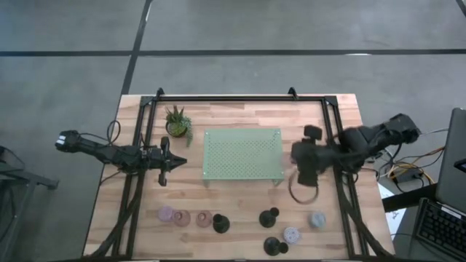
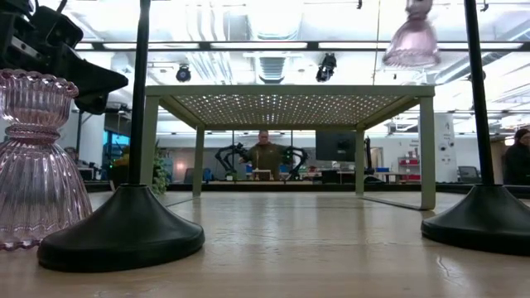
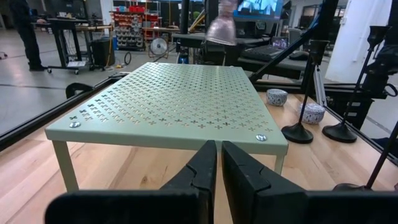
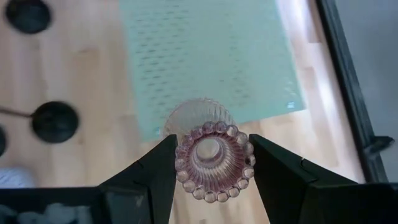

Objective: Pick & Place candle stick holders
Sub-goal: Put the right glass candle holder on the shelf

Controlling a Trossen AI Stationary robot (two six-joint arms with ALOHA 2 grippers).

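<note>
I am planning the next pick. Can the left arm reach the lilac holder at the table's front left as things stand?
Probably yes: the left gripper hangs shut beside the tray, with bare wood between it and the lilac holder.

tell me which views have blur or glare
Right wrist view: the tray and table are blurred, the held glass holder sharp. Low view: bright ceiling lights glare behind the tray. High view: evenly lit.

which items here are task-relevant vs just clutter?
Task items:
- pink ribbed clear glass candle holder, held in right gripper
- pink and lilac holders on the table
- black knobbed-stem holders
- blue-grey holder

Not task:
- small green potted plant
- pale green perforated tray
</note>
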